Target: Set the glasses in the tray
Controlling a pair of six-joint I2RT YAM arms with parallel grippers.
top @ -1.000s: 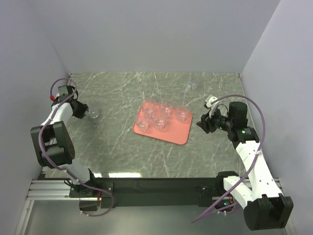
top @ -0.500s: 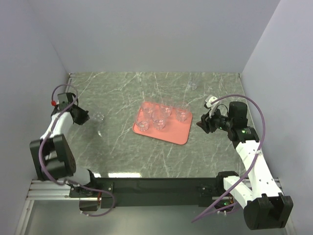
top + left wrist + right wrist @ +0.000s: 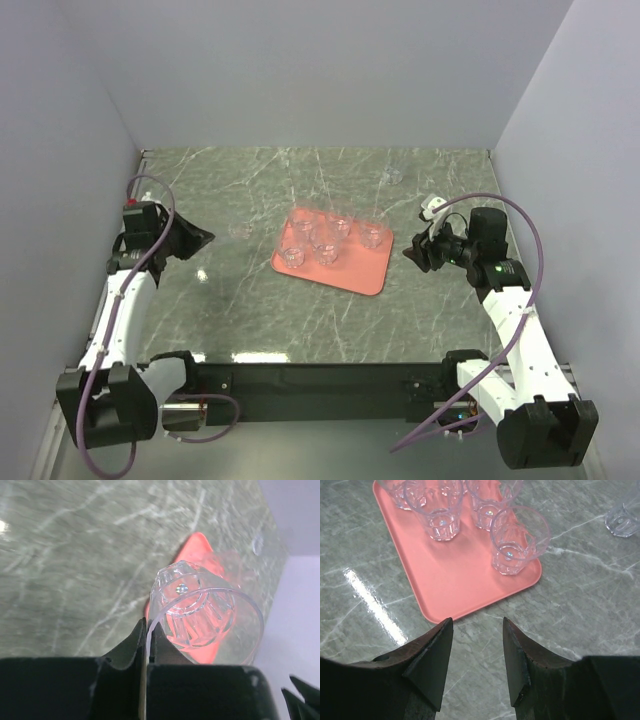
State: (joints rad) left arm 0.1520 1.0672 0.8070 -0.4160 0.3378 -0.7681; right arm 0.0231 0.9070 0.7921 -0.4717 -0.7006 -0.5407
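Note:
The salmon-pink tray (image 3: pixel 350 272) lies mid-table and holds several clear glasses (image 3: pixel 325 253). My left gripper (image 3: pixel 205 238) is shut on the rim of one clear glass (image 3: pixel 240 230) and holds it above the table, left of the tray. In the left wrist view the fingers (image 3: pixel 135 640) pinch the wall of that glass (image 3: pixel 200 612), with the tray (image 3: pixel 200 545) beyond it. My right gripper (image 3: pixel 412 250) is open and empty just right of the tray. In the right wrist view it (image 3: pixel 476 625) hovers over the table before the tray (image 3: pixel 455 580) and its glasses (image 3: pixel 512 542).
One loose glass (image 3: pixel 392 176) stands on the marble table at the back right; it also shows in the right wrist view (image 3: pixel 622 519). Grey walls close in the left, back and right sides. The arm bases sit at the near edge.
My left arm has carried the glass from the table's left side rightward toward the tray. The right arm has not moved.

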